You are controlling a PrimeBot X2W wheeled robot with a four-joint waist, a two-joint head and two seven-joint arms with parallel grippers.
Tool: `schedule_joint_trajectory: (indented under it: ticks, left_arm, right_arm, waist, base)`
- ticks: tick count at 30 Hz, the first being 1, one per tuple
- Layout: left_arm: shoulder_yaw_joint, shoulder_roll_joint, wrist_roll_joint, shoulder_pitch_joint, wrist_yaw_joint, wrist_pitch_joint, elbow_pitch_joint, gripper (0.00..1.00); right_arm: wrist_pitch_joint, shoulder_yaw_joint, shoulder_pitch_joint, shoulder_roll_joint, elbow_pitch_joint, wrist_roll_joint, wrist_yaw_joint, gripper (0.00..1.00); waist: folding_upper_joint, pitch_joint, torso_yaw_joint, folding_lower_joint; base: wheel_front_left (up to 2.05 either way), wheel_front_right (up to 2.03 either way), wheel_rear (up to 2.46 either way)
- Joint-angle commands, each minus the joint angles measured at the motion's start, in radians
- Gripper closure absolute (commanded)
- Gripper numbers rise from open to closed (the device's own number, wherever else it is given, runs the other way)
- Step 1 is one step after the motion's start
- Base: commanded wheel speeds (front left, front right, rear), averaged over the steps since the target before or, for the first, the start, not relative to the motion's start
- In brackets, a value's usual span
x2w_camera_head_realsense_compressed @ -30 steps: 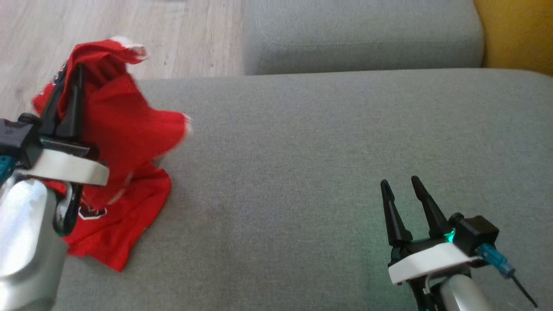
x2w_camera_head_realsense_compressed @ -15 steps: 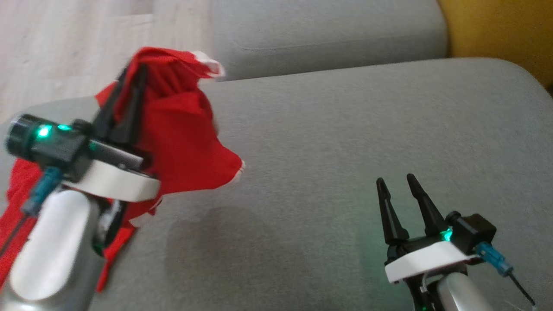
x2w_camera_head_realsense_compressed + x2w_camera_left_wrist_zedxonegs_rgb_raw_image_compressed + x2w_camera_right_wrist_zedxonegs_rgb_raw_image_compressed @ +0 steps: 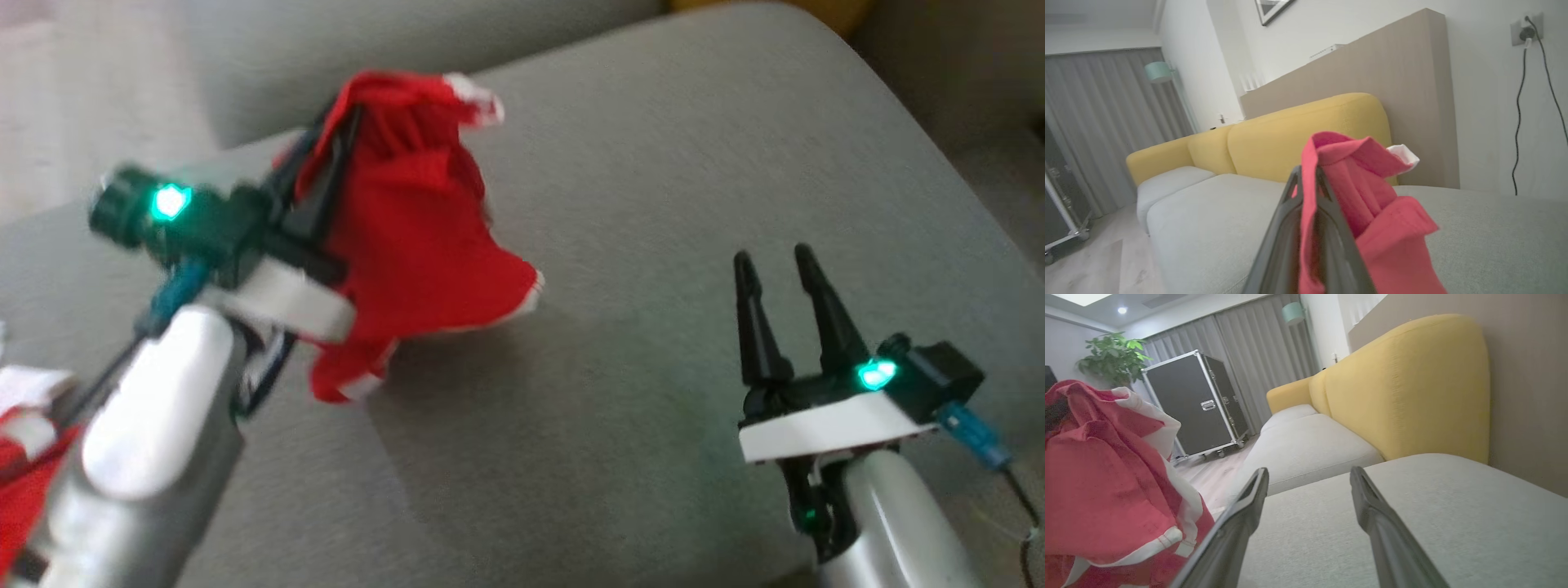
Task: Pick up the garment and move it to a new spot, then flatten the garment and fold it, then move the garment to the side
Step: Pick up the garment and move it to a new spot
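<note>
the left gripper (image 3: 339,135) was clenched on a bunched fold of the red garment (image 3: 416,237), lifted over the seat cushion (image 3: 653,204); the right gripper (image 3: 771,260) stood released; the fabric appeared light and limp; hems or corners likely offered the surest hold.

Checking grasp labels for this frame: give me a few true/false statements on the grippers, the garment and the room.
1. The left gripper has its fingers shut on the red garment. True.
2. The right gripper holds a corner of the garment. False: its fingers stand open and empty over the grey cushion.
3. The garment lies spread flat. False: it hangs bunched from the left gripper.
4. The sofa has a yellow backrest. True.
5. The wheeled case is white. False: it is black.
</note>
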Motion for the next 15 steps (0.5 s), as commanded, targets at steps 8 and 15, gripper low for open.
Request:
schedule_joint_trajectory:
  ticks: [8, 15]
  left_arm:
    - [-0.036, -0.007, 0.061, -0.280, -0.039, -0.064, 0.203, 0.00]
    - [-0.027, -0.035, 0.055, -0.309, -0.026, -0.172, 0.345, 0.00]
  right_arm:
    - [-0.011, 0.017, -0.064, -0.004, -0.089, 0.043, -0.001, 0.00]
    - [-0.011, -0.004, -0.067, -0.004, -0.089, 0.023, -0.001, 0.00]
  waist:
    - [0.0000, 0.164, -0.140, -0.0001]
    - [0.0000, 0.155, -0.068, -0.0001]
  base:
    - [0.00, 0.00, 0.00]
    - [0.00, 0.00, 0.00]
